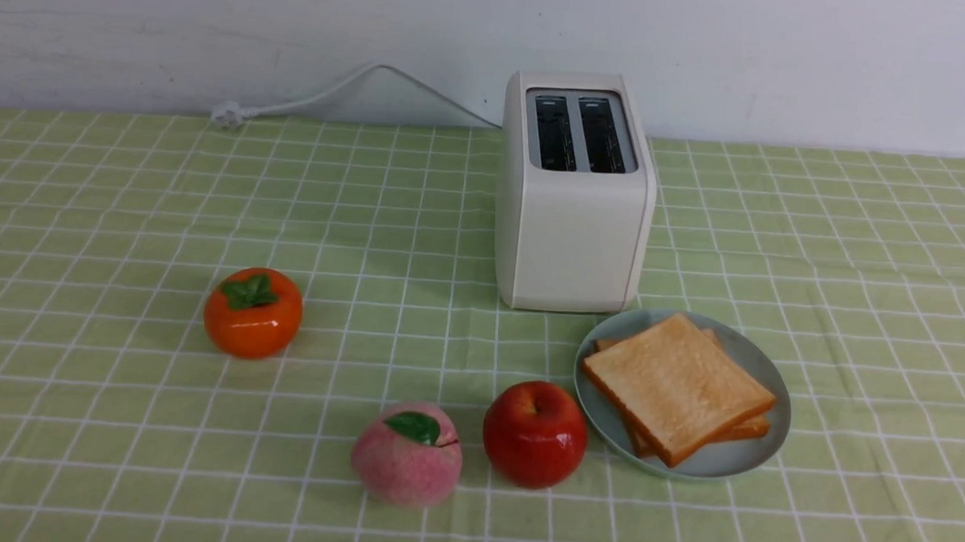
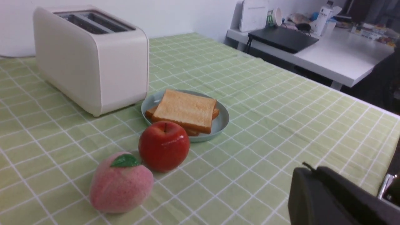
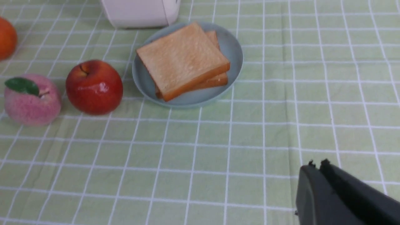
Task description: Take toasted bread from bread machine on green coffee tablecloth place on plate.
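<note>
Toasted bread [image 1: 675, 382] lies as two slices stacked flat on the plate [image 1: 724, 465], the upper slice turned a little askew over the lower. The plate rests on the green coffee tablecloth [image 1: 132, 194], just in front of the bread machine [image 1: 572, 226], whose two top slots show dark. A red apple [image 1: 535, 433] sits just beside the plate on its left, a pink peach [image 1: 406, 454] next to that, and an orange persimmon [image 1: 253, 313] farther left, apart. A white cord [image 1: 328, 93] trails along the back wall. The left claw [image 2: 312, 168] and right claw [image 3: 318, 163] are each pinched together with nothing between the tips, apart from the plate.
</note>
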Controlling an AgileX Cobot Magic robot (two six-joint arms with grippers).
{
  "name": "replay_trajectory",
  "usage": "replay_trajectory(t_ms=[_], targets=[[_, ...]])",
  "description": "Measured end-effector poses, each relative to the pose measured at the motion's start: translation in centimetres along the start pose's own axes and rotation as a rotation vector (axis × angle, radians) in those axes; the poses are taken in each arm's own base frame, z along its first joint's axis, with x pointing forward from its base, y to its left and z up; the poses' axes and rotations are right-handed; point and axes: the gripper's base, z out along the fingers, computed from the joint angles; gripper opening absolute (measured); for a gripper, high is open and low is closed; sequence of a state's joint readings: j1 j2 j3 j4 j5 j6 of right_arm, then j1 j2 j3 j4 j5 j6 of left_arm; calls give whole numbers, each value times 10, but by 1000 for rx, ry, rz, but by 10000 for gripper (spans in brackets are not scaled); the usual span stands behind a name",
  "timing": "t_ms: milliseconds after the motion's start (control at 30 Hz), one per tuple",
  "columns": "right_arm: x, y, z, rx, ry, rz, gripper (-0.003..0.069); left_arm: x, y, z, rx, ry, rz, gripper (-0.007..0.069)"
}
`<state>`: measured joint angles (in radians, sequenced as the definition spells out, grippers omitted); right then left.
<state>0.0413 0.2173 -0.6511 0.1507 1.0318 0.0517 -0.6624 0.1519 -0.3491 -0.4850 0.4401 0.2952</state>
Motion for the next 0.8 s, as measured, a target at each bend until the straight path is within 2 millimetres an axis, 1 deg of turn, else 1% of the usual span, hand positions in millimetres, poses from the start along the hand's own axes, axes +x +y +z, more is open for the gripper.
replay_trajectory(t_ms=[67, 133, 800], targets=[[0, -2, 6, 2, -41, 7, 25, 3, -1, 0, 11, 38, 1, -2], [-1, -2, 8, 8, -60, 4, 30, 5, -1, 0, 16, 53, 1, -2], [-2, -6, 8, 46, -103, -24, 53, 7, -2, 0, 19, 72, 5, 3]])
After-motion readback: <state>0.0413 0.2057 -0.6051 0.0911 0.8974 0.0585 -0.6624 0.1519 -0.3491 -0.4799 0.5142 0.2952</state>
